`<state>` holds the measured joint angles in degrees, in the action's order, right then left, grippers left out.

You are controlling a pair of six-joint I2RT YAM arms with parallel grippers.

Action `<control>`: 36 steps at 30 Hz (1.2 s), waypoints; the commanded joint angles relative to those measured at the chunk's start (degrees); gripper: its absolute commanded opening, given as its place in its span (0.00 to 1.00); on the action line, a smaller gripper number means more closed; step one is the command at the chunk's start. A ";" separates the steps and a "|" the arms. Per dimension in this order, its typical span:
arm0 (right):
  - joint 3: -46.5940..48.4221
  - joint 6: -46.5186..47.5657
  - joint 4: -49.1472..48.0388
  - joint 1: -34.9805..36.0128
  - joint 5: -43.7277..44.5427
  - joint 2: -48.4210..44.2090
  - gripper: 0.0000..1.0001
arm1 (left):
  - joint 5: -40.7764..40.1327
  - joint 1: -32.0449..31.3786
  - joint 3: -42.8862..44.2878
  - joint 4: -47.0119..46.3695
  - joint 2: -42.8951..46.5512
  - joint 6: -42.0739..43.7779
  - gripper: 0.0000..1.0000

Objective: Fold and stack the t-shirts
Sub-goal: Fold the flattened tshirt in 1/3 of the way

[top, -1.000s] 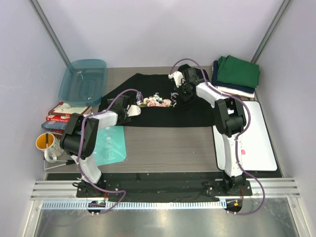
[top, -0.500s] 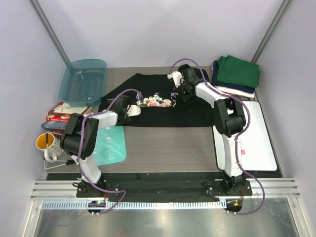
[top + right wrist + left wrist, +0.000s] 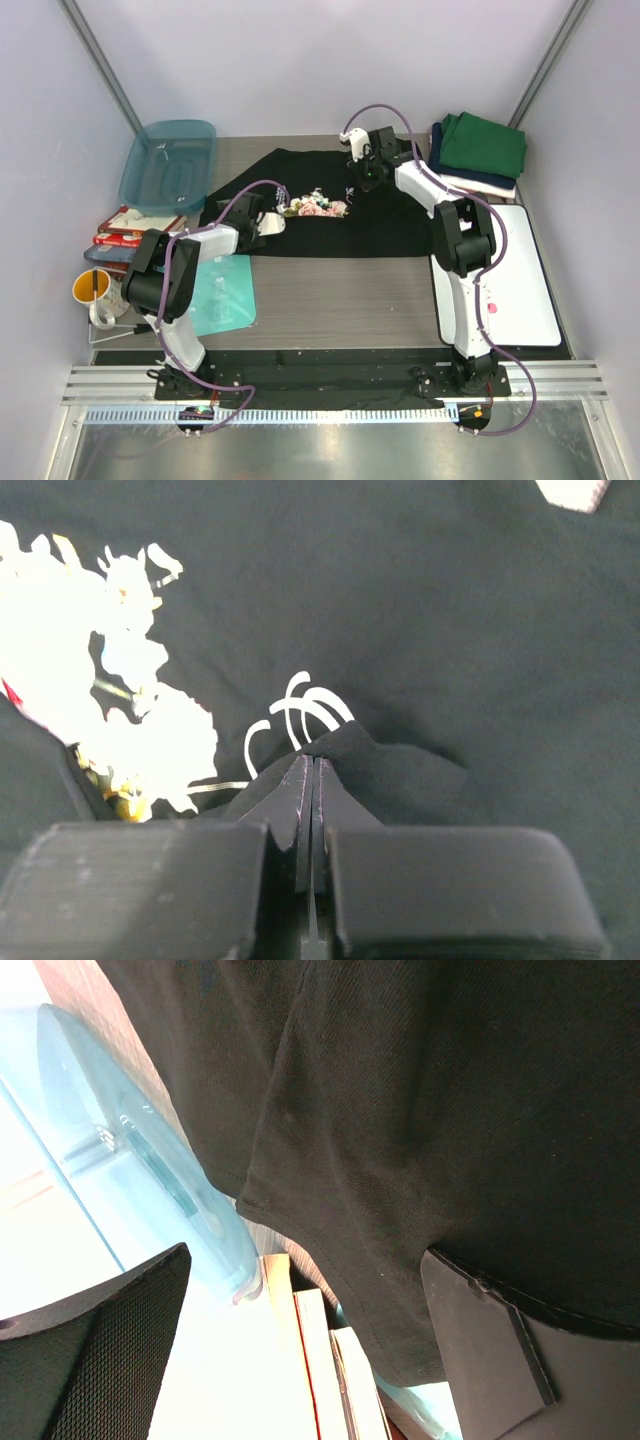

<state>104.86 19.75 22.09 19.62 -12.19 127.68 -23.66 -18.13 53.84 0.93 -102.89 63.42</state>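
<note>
The right gripper (image 3: 362, 174) has been shifted farther back, clamped on a pinch of the black floral-print cloth t-shirt (image 3: 320, 228); the left gripper (image 3: 268, 222) is held wide apart.

1. Robot arms: two, the left arm (image 3: 165, 275) and the right arm (image 3: 460, 250).
2. End effectors: two, one per arm, namely the left end effector (image 3: 271, 222) and the right end effector (image 3: 310, 765).
3. T-shirts: four visible, namely one black t-shirt (image 3: 385, 228), one green t-shirt (image 3: 484, 145), one navy t-shirt (image 3: 437, 142) and one white t-shirt (image 3: 470, 187).
4. Teal tub (image 3: 205, 131): one.
5. Teal mat (image 3: 226, 292): one.
6. White board (image 3: 515, 285): one.
7. Yellow cup (image 3: 88, 288): one.
8. Red-and-white books (image 3: 125, 228): one small stack; the number in it cannot be told.
9. Worktop (image 3: 330, 290): one.
</note>
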 commanded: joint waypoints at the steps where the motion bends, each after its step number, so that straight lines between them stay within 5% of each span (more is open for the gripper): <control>1: 3.50 -3.49 -3.80 1.04 -1.09 1.52 0.01 | 7.14 -0.68 -3.04 7.77 -3.19 -3.92 1.00; 6: 4.83 -3.31 -3.98 1.74 0.14 3.19 0.03 | 6.43 -1.03 -3.13 8.47 -2.75 -4.00 1.00; 10: 4.57 -2.35 -3.98 2.36 3.56 3.02 0.41 | 6.17 -1.29 -3.22 8.83 -2.40 -4.00 1.00; 13: 4.30 -1.47 -4.07 2.44 6.98 1.17 0.53 | 5.82 -1.29 -3.13 8.83 -2.49 -4.09 1.00; 23: 2.29 -0.24 -4.16 -1.94 11.92 -4.80 0.45 | 5.11 -1.38 -3.65 4.00 -1.97 -4.79 1.00; 28: -11.84 15.47 -3.80 -1.86 11.92 -14.02 0.53 | 6.78 -1.47 -11.38 -7.41 4.18 -2.25 1.00; 30: -20.34 20.83 -3.72 -1.78 15.16 -17.44 0.64 | 7.40 -1.99 -16.37 -13.64 6.11 -1.02 1.00; 36: -40.22 39.30 -3.02 0.07 18.69 -31.25 0.71 | 6.26 -3.49 -23.25 -18.24 10.34 3.73 1.00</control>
<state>73.93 44.18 18.35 17.93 3.46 104.42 -22.04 -20.49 34.98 -18.81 -92.62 66.87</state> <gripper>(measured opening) 0.702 0.995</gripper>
